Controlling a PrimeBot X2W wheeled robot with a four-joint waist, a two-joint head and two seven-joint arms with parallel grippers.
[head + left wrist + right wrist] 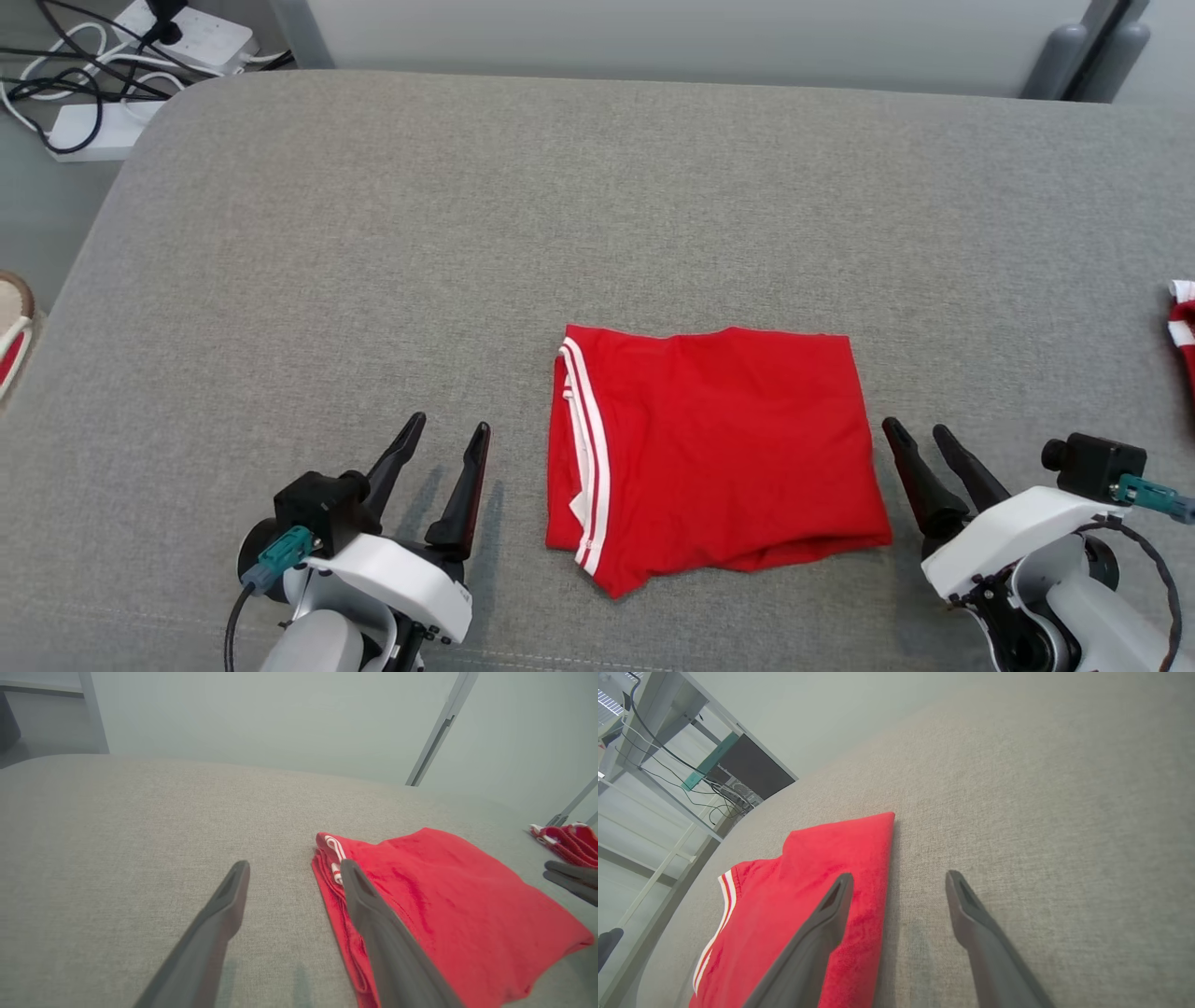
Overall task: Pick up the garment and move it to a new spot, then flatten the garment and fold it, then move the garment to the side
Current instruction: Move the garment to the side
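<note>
Showing: a red garment [719, 448], folded to a rough rectangle, lying flat at lower centre of the head view on a grey cushion [597, 205].
Garment detail: white stripes [588, 448] run down its left side; the layers gape a little at the lower left corner.
Left jaws: open and empty at lower left, near the striped side but not touching it.
Right jaws: open and empty at lower right, tips just beside the garment's right edge; whether they touch it cannot be told.
Stage, as judged: the fold looks finished, so the shift to the side remains.
Risk 1: a pinch that takes only the top layer would peel the fold open on lifting.
Risk 2: dragging the bundle over the rough weave would likely rumple it, cloth catching on cloth.
Risk 3: unequal lift by the two arms would let the loose lower left corner sag and spill.
Risk 4: a move far right could run it into the second red item [1182, 327] at the right border.
Edges: the cushion's rounded corner is at upper left, with cables [65, 84] on the floor beyond; its far edge crosses the top.
Open room: broad bare cushion above and to the left of the garment; less to the right.
</note>
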